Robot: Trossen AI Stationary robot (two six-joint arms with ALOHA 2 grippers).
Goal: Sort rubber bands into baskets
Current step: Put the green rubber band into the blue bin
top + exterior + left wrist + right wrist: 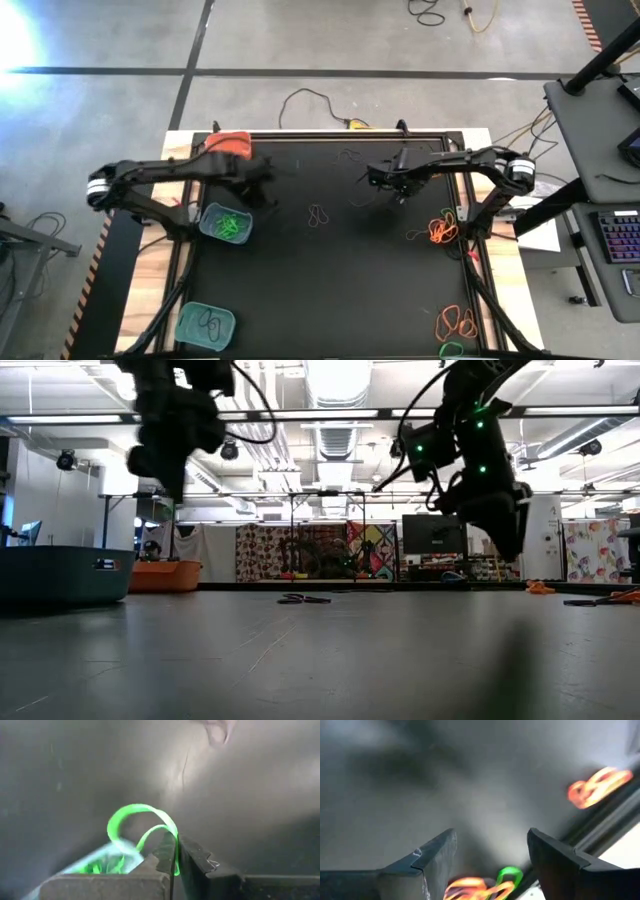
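- Left gripper (262, 193): left-centre of the high view, raised off the table, just up-right of the upper teal basket. Fingers pinched tight on a bright green rubber band (137, 827); in the left wrist view the loop curls out from between the fingertips (170, 851).
- Upper teal basket (207, 229): left side of the high view, w/ green bands (232, 222) inside. In the low view it's the dark tub at far left (60, 572).
- Lower teal basket (188, 325): bottom left of the high view, dark bands in it.
- Orange basket (232, 142): upper left of the high view, at the table's back edge, partly under the left arm; in the low view, left of centre (165, 575).
- Right gripper (388, 181): centre-right of the high view, above the table. Fingers (432, 857) spread wide, nothing between them.
- Loose bands: a small one near the table's centre (318, 215); orange/green cluster at right (442, 230); more orange at bottom right (458, 321). Right wrist view shows orange (597, 785) + green (509, 875) bands, blurred.
- Black table (340, 290) carries all of it.
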